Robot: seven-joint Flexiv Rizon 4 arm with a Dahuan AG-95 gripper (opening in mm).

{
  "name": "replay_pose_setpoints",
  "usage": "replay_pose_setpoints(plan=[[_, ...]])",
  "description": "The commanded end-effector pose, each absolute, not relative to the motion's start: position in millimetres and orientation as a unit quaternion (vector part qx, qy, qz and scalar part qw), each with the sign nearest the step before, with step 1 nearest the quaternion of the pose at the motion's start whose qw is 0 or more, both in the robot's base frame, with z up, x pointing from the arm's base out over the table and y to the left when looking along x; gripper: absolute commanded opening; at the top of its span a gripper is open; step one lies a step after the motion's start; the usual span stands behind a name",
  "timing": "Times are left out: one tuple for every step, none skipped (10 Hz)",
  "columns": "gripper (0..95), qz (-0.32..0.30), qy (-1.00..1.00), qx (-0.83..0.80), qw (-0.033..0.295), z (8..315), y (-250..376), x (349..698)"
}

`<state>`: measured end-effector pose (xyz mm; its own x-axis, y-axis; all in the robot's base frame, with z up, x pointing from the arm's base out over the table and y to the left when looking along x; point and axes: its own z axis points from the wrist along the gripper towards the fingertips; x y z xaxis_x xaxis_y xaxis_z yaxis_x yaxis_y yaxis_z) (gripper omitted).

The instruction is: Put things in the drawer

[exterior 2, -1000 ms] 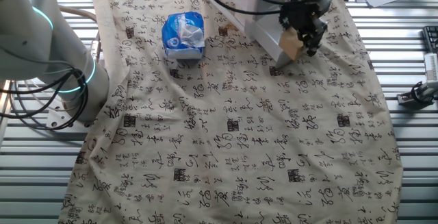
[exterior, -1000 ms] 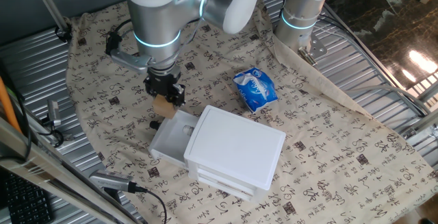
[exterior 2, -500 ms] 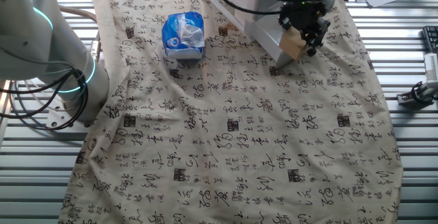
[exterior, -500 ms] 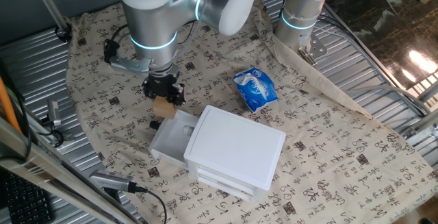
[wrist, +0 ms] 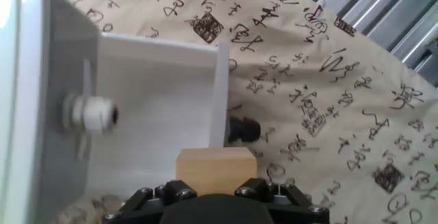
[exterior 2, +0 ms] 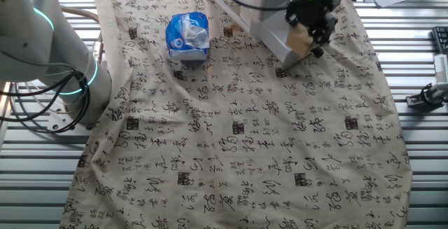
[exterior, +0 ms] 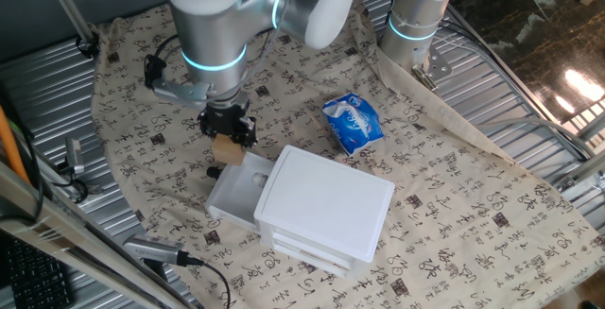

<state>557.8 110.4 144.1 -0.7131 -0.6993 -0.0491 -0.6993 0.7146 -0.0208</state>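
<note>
The gripper (exterior: 228,131), pinching the wooden block (exterior: 226,148), is close to the open drawer (exterior: 236,191) front.

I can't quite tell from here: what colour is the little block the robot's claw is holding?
Light brown, plain wood. The block shows best in the hand view.

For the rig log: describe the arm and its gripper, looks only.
The arm is thick, silver-grey and cylindrical, with a glowing cyan ring at a joint. Black cables loop beside its wrist. The gripper is small and black, with screw heads visible on its body in the hand view.
</note>
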Motion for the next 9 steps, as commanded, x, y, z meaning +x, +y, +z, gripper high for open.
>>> replay_pose_setpoints(plan=[[0.0, 0.003, 0.926, -0.377, 0.029, 148.3, 117.9, 561.5], [0.0, 0.006, 0.927, -0.374, 0.032, 148.5, 121.0, 562.4], [0.0, 0.006, 0.927, -0.373, 0.031, 148.4, 125.0, 563.2], [0.0, 0.006, 0.928, -0.371, 0.031, 148.3, 128.4, 563.9], [0.0, 0.006, 0.929, -0.369, 0.031, 148.6, 132.8, 564.4], [0.0, 0.007, 0.925, -0.378, 0.031, 148.8, 137.8, 565.0], [0.0, 0.006, 0.923, -0.384, 0.033, 148.5, 139.2, 565.2], [0.0, 0.007, 0.913, -0.406, 0.037, 147.6, 142.2, 566.0], [0.0, 0.005, 0.904, -0.427, 0.039, 147.1, 143.2, 566.3]])
